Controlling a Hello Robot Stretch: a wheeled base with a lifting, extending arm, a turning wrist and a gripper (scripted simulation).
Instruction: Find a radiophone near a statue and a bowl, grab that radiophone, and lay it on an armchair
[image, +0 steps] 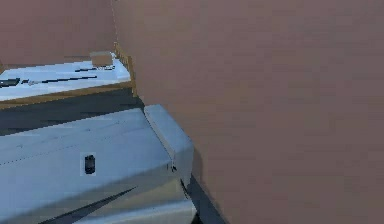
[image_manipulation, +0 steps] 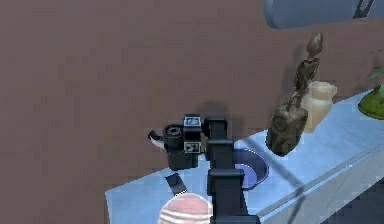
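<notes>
Nearest us, one pink striped round thing (image_manipulation: 185, 210) sits at the bottom edge. On the pale blue tabletop (image_manipulation: 335, 150) we count one small dark flat slab (image_manipulation: 176, 183), likely the radiophone, just left of the dark square arm (image_manipulation: 225, 190). We also count one blue bowl (image_manipulation: 256, 172), one brown carved statue (image_manipulation: 288, 125) and one cream vase (image_manipulation: 320, 105). The arm reaches out over the tabletop, and its gripper (image_manipulation: 158, 138) points to the view's left. We cannot tell how its jaws stand.

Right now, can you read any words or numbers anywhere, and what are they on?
No words or numbers can be read.
The white squares on the arm carry black marks, too small to read.
The small dark thing on the table shows no print.
</notes>
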